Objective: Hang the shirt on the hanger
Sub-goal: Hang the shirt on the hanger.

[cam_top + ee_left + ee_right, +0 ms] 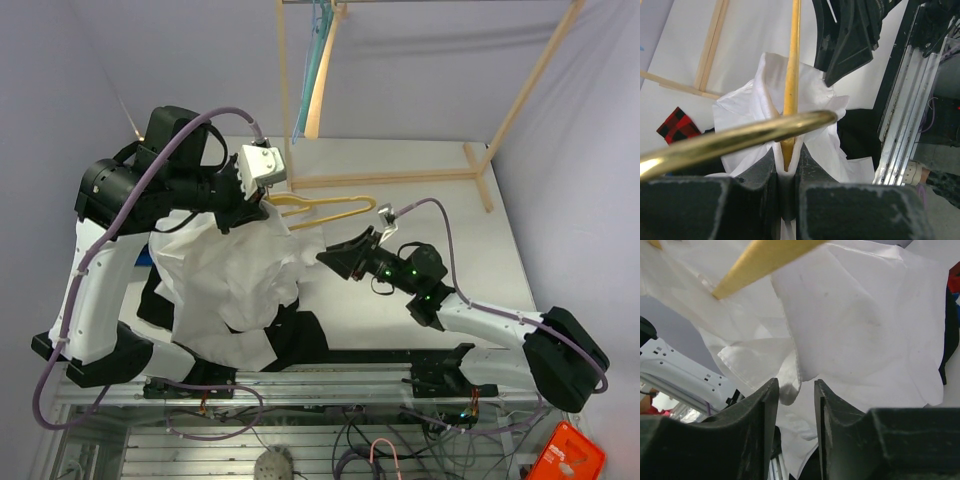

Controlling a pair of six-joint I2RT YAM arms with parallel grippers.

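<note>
The shirt (pixel 235 275) hangs crumpled over the table (pixel 430 200), left of centre. Its top wraps one end of the hanger (pixel 325 207), which is at its 12 o'clock. The left gripper (pixel 262 208) pinches hanger and cloth together. At the shirt's 3 o'clock, the right gripper (pixel 322 258) holds its jaws slightly apart around a shirt fold.

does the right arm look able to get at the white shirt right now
Probably yes: the right gripper sits at the edge of the white shirt, a fold hanging just ahead of its parted jaws, with nothing else in between.
</note>
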